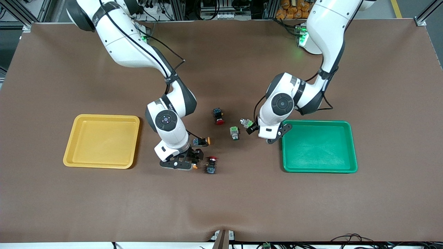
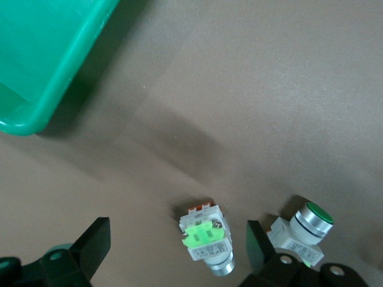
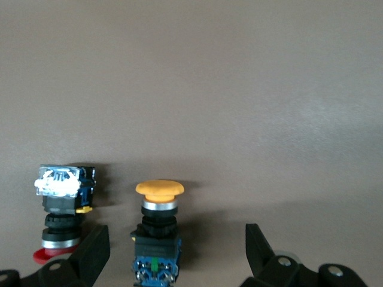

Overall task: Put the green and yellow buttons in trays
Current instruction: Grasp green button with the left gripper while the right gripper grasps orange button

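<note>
A red-capped switch (image 1: 210, 165) is sitting nearest the camera, with the right gripper (image 3: 173, 251) spread open around one of two yellow buttons (image 3: 158, 230) beside it. Left gripper (image 2: 179, 251) is hanging open over one of two green buttons (image 2: 206, 238), next to the green tray (image 1: 349, 145); a yellow tray (image 1: 74, 138) too.

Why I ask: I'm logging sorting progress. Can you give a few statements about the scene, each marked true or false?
1. The green tray holds nothing. True.
2. A button lies in the yellow tray. False: the yellow tray holds nothing.
3. The left end effector is open, with a green button between its fingers. True.
4. The right end effector is shut on a red button. False: the right end effector is open, with a yellow button between its fingers.
</note>
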Controlling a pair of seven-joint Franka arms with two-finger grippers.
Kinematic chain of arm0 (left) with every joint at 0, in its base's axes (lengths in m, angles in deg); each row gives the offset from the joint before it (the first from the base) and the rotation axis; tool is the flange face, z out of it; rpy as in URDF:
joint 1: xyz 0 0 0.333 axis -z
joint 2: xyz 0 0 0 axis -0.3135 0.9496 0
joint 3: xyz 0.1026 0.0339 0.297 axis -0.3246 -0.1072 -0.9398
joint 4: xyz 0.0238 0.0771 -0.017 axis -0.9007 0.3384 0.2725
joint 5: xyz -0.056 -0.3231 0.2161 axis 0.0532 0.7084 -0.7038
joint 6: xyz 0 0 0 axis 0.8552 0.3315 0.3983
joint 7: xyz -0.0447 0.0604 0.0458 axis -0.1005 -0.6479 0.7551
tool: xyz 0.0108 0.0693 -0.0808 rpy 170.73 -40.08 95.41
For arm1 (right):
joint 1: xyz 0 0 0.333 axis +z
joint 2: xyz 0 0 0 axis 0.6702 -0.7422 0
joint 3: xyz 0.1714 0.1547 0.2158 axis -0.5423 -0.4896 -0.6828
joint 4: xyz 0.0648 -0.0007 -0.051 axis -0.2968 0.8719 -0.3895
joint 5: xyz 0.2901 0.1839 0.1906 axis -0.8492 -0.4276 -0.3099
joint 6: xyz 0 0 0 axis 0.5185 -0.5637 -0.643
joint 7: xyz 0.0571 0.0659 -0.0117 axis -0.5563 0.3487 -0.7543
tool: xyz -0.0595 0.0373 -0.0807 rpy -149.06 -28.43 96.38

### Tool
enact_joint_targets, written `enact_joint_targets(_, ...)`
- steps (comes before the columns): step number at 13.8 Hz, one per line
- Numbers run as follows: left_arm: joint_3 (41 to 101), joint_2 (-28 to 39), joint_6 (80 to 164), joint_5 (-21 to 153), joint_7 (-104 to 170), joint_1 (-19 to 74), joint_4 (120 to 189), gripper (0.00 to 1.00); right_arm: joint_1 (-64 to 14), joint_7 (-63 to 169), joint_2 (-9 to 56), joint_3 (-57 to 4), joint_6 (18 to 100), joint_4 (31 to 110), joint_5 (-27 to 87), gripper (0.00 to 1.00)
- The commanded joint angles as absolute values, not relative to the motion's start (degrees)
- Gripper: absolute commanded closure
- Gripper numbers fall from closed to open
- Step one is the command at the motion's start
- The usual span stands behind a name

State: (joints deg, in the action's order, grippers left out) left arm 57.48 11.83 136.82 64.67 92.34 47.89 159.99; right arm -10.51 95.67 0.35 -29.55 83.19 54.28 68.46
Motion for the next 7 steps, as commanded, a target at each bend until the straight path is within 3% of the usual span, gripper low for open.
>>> enact_joint_targets(1,57.2,13.1,138.5,65.5,94.3,49.0,159.4,0.0,-9.9,95.7,-2.0,-29.1,85.1,52.7,69.6,0.0)
enact_joint_targets(7,57.2,16.3,141.7,65.3,97.2,51.0,159.2,0.03,-9.7,96.2,-3.9,-29.1,87.1,52.5,69.1,0.0)
